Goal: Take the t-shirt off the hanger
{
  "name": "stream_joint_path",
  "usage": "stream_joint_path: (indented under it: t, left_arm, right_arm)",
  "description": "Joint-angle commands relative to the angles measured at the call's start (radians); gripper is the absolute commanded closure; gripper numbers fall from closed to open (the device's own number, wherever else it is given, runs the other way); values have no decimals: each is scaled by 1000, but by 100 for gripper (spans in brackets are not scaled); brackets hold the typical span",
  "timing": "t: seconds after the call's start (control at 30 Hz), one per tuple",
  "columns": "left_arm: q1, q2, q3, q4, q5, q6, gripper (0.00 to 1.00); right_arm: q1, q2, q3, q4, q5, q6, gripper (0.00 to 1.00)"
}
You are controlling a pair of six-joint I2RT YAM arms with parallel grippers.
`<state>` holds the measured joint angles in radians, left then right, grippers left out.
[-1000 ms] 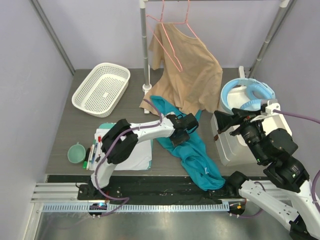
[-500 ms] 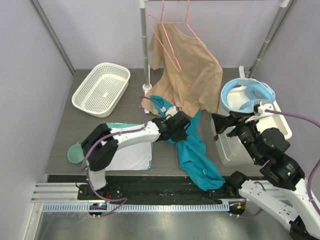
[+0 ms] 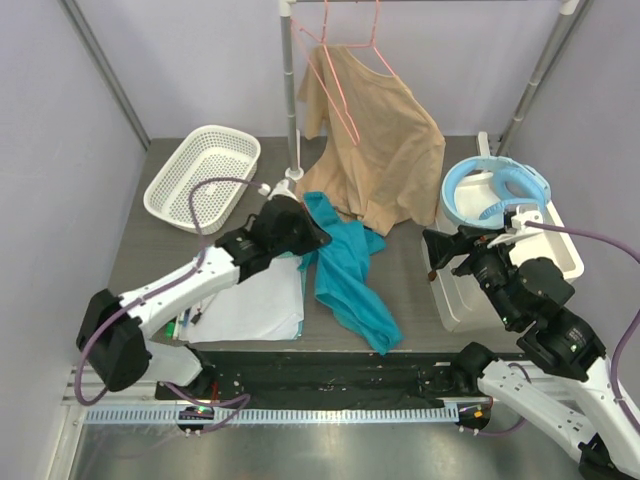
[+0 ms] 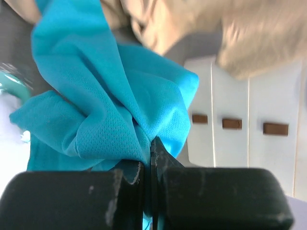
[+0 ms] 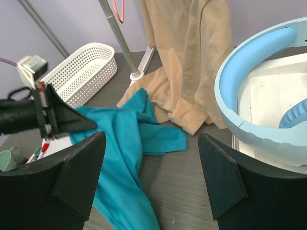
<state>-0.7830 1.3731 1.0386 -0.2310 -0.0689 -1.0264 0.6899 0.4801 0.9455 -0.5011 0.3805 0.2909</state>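
Pinching teal mesh t-shirt [image 3: 345,275] near tabletop [image 3: 140,260] centre, left tool [image 4: 149,165] clamps its fabric; right tool [image 5: 151,177] spread, empty. Tan cotton t-shirt [image 3: 390,150] hangs on pink wire hanger [image 3: 333,92] at far edge, so removal looks pending.

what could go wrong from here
The left gripper is shut on the teal shirt, whose top edge lies against the hem of the tan t-shirt; pulling might tug that hem and swing the pink hanger. The tan t-shirt hangs lopsided on the hanger, so it may snag rather than slide off. The teal shirt's tail lies close to the near edge of the table and could slip over.
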Motion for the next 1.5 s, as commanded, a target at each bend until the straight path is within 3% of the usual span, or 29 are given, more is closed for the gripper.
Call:
stream_joint_path:
  t: [0.0, 0.13, 0.33, 0.6, 0.77, 0.87, 1.1, 1.47]
  left_arm:
    - [126, -135, 32, -69, 38, 141, 100]
    - [224, -219, 157, -185, -54, 256, 100]
    - [333, -210, 424, -257, -178, 387, 100]
    - [441, -62, 688, -254, -245, 393, 100]
    - [550, 96, 961, -378, -307, 367, 100]
    - [597, 161, 1014, -351, -319, 333, 100]
    - [639, 227, 977, -251, -489, 193, 100]
    - [651, 365, 1080, -182, -572, 258, 100]
  right_arm:
    - [2, -5, -13, 47, 14, 2, 17]
    - [2, -2, -19, 67, -3, 8, 17]
    - [2, 11, -19, 82, -14, 14, 17]
    - [2, 8, -22, 84, -12, 7, 17]
    - [2, 2, -17, 84, -9, 2, 17]
    - [2, -2, -16, 85, -9, 7, 17]
    - [2, -2, -19, 87, -29, 21, 17]
    - [2, -9, -11, 76, -35, 19, 17]
